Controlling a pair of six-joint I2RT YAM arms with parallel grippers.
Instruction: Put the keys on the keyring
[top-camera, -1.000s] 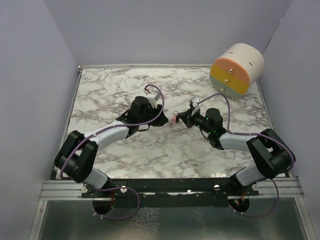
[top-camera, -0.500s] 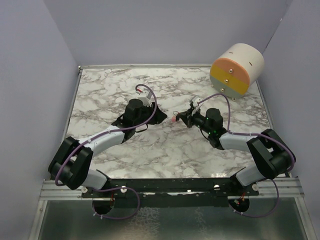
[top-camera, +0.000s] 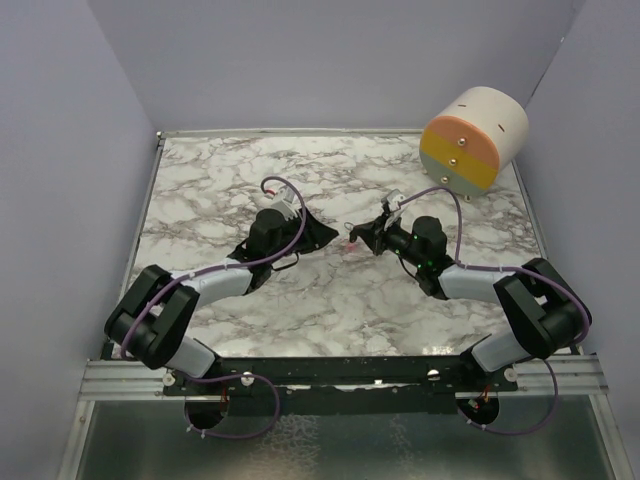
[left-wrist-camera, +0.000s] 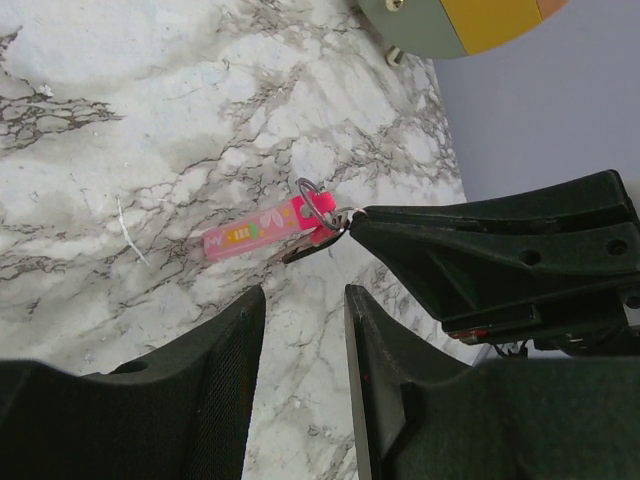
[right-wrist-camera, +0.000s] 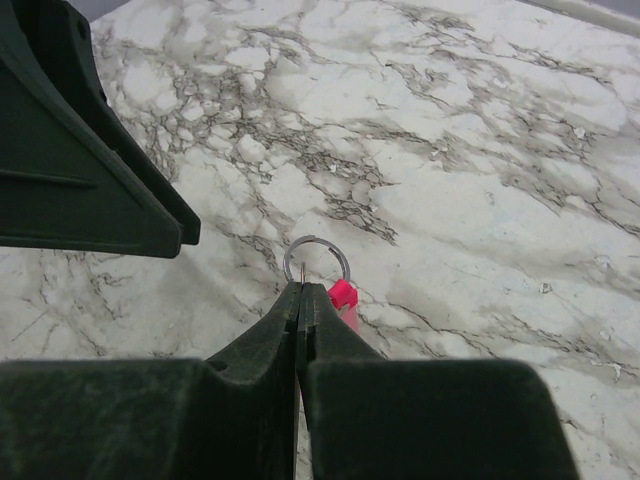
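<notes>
The keyring is a bright pink strip (left-wrist-camera: 255, 232) with a thin metal ring (left-wrist-camera: 310, 190) at one end, held well above the marble near the table's middle (top-camera: 350, 240). My right gripper (right-wrist-camera: 300, 288) is shut on the ring (right-wrist-camera: 317, 256), which sticks out past its tips beside the pink end (right-wrist-camera: 342, 293). A small dark piece (left-wrist-camera: 300, 250) shows under the strip's ring end; I cannot tell whether it is the keys. My left gripper (left-wrist-camera: 303, 295) is open and empty, its fingers (top-camera: 322, 233) pointing at the strip from the left, a short way off.
A cream drum (top-camera: 475, 138) with a pink, orange and olive face lies at the back right corner; its face also shows in the left wrist view (left-wrist-camera: 470, 15). Lilac walls close in the marble table (top-camera: 230, 180) on three sides.
The left wrist has rolled, its fingers now lying flat and pointing right toward the keyring. The right arm and the keyring have stayed put.
</notes>
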